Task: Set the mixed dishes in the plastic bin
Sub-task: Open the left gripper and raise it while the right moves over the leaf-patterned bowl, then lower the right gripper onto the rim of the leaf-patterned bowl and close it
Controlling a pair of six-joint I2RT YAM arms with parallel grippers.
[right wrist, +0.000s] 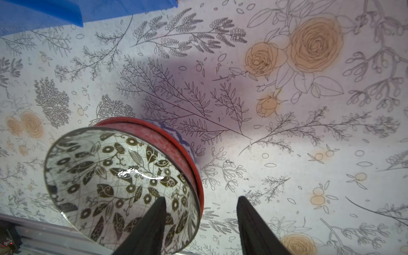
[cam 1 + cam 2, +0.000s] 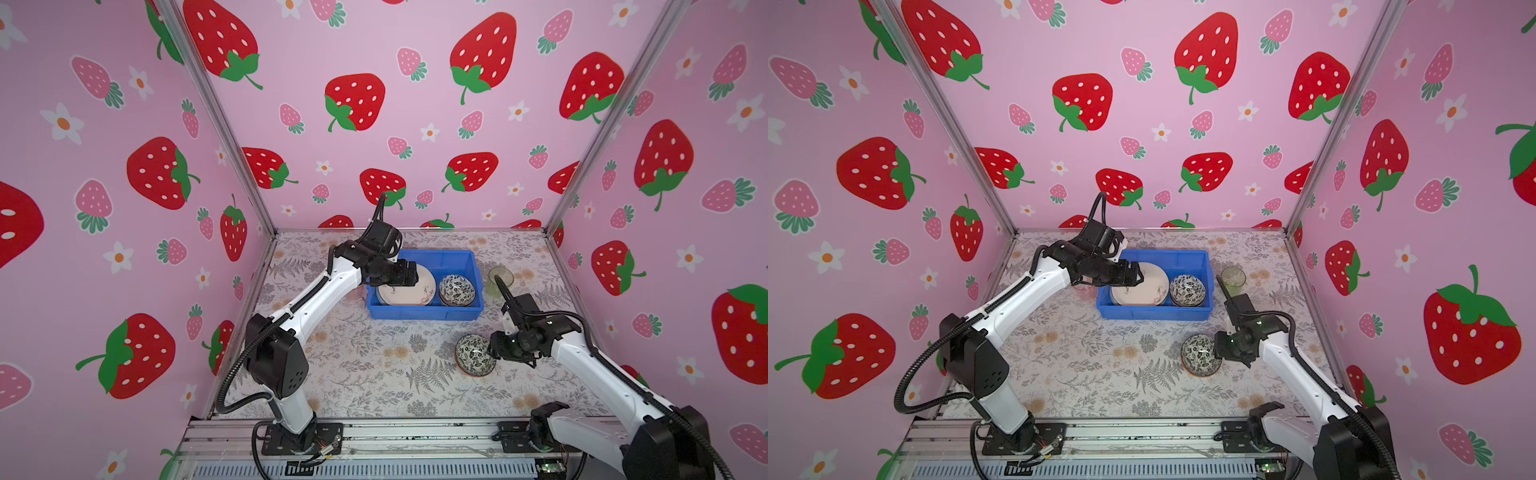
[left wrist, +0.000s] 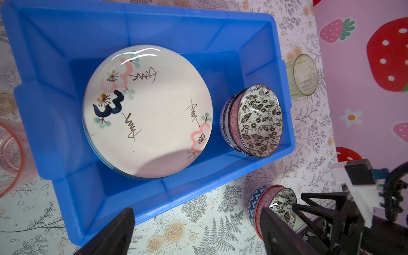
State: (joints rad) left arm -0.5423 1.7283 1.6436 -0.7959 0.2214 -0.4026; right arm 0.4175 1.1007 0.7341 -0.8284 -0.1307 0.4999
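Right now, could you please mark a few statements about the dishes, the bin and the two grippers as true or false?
1. The cream plate lies inside the blue bin. True.
2. The green tumbler stands inside the bin. False: it stands on the table, outside the bin's right wall.
3. The left gripper is clamped on a bowl. False: it is open and empty, near the bin.
4. The right gripper straddles the rim of the stacked bowls on the table, its jaws apart. True.
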